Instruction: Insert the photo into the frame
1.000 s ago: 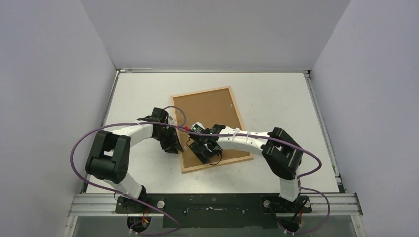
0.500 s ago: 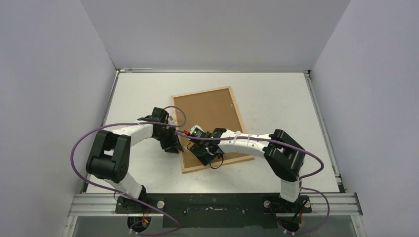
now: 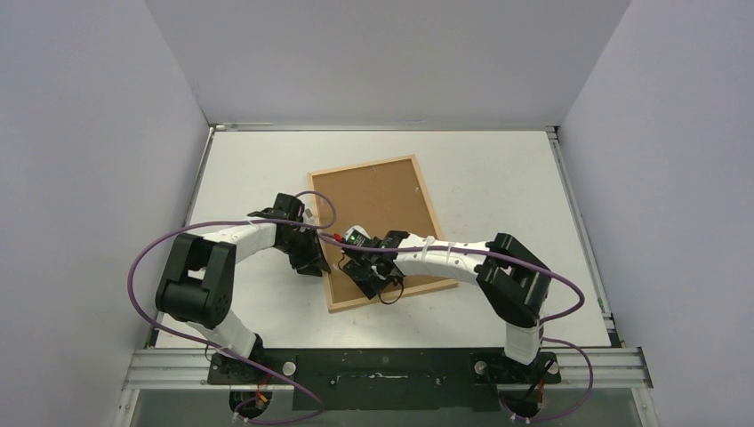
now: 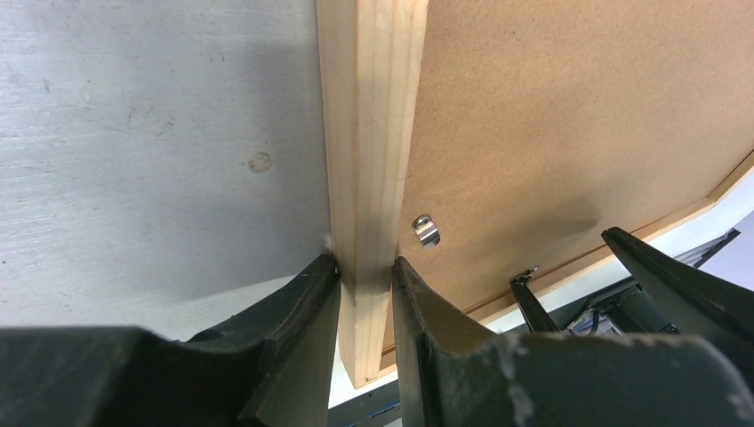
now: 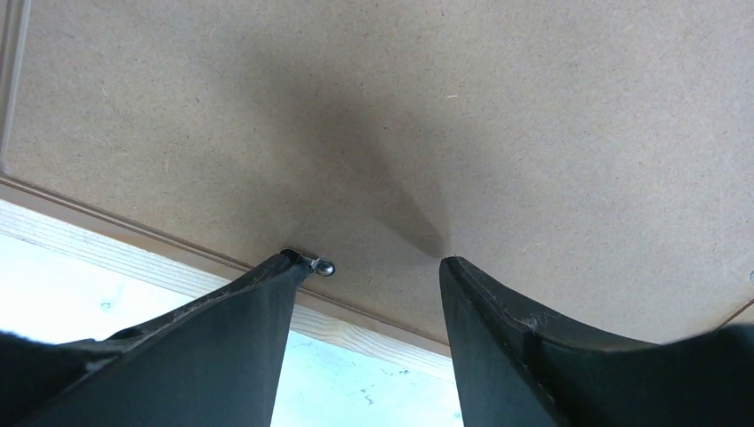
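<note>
The frame (image 3: 360, 166) lies face down mid-table, a thin pale wood rectangle with a brown backing board (image 3: 378, 200) set in it. My left gripper (image 3: 313, 264) is shut on the frame's left bar (image 4: 369, 133) near the near corner, one finger on each side of the bar. My right gripper (image 3: 366, 271) stands open over the board's near-left part (image 5: 445, 107). Its fingertips rest on or just above the board, and the left one touches a small metal tab (image 5: 322, 265) beside the near bar (image 5: 133, 253). The photo is out of view.
Another metal tab (image 4: 428, 229) sits on the board close to the left bar. The white table (image 3: 498, 187) is walled by grey panels on three sides. Both arms' purple cables (image 3: 142, 258) loop over the near table.
My right gripper has narrowed somewhat and shifted slightly right, away from the frame's left bar. The left gripper has kept its hold on the bar.
</note>
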Action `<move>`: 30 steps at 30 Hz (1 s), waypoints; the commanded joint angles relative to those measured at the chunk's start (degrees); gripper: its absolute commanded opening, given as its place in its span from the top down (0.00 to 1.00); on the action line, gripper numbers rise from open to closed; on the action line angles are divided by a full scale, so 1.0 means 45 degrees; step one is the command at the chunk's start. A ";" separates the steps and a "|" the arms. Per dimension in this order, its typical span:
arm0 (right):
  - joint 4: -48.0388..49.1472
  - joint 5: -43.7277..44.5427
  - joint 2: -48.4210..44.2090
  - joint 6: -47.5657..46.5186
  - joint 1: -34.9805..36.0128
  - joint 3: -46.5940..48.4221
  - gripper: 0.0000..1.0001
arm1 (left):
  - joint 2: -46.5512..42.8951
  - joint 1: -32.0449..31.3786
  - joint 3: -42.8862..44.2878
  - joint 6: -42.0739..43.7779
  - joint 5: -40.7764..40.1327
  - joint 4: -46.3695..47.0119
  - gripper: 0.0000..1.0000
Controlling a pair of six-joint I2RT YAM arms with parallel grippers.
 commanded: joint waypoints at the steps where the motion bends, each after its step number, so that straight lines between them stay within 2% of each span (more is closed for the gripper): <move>1: 0.0372 0.0342 -0.1027 0.0735 -0.0066 -0.0129 0.39 | 0.0358 0.0053 0.0037 0.0435 -0.0690 0.0114 0.73; 19: 0.0537 0.1522 -0.0150 0.1068 -0.0075 0.0110 0.43 | 0.0442 0.0053 0.0014 0.0597 -0.0470 0.0134 0.73; 30: 0.0266 0.0360 0.0253 0.0402 0.0045 -0.0247 0.43 | 0.0693 0.0072 0.0228 0.0598 -0.0470 0.0134 0.73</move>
